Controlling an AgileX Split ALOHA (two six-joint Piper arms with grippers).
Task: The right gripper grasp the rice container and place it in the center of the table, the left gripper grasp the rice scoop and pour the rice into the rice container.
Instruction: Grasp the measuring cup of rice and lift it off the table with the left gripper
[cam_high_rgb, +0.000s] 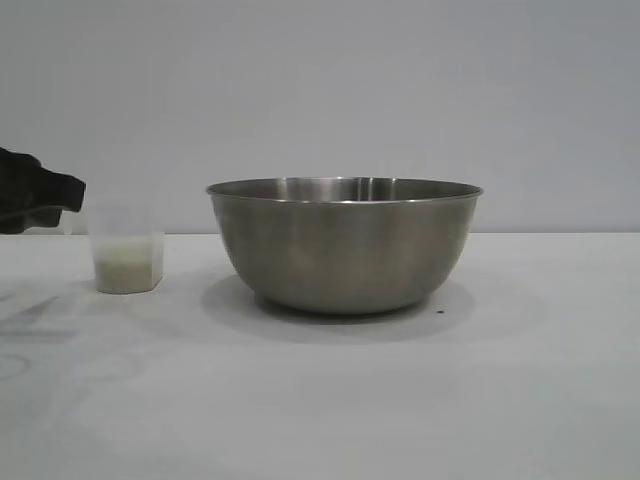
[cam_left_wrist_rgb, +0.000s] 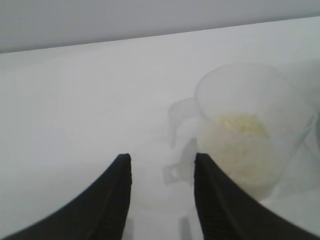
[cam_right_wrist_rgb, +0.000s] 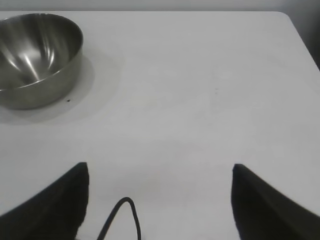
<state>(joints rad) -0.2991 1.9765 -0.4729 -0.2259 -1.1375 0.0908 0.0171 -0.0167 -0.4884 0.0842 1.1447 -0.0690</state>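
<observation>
The rice container (cam_high_rgb: 345, 250), a large steel bowl, stands upright at the middle of the white table (cam_high_rgb: 420, 400). To its left stands the rice scoop (cam_high_rgb: 127, 250), a small translucent cup with rice (cam_high_rgb: 128, 270) in its lower part. My left gripper (cam_high_rgb: 40, 195) reaches in from the far left, just beside the scoop. In the left wrist view the left gripper (cam_left_wrist_rgb: 162, 160) has its fingers apart. The scoop (cam_left_wrist_rgb: 250, 110) sits just beyond one finger (cam_left_wrist_rgb: 210, 190), and its faint handle (cam_left_wrist_rgb: 175, 172) lies in the gap. My right gripper (cam_right_wrist_rgb: 160, 167) hangs open over bare table, well away from the rice container (cam_right_wrist_rgb: 35, 60).
A plain grey wall stands behind the table. The table's far corner (cam_right_wrist_rgb: 287, 15) shows in the right wrist view. A thin black cable (cam_right_wrist_rgb: 125, 215) loops between the right fingers. A tiny dark speck (cam_high_rgb: 439, 311) lies by the bowl's base.
</observation>
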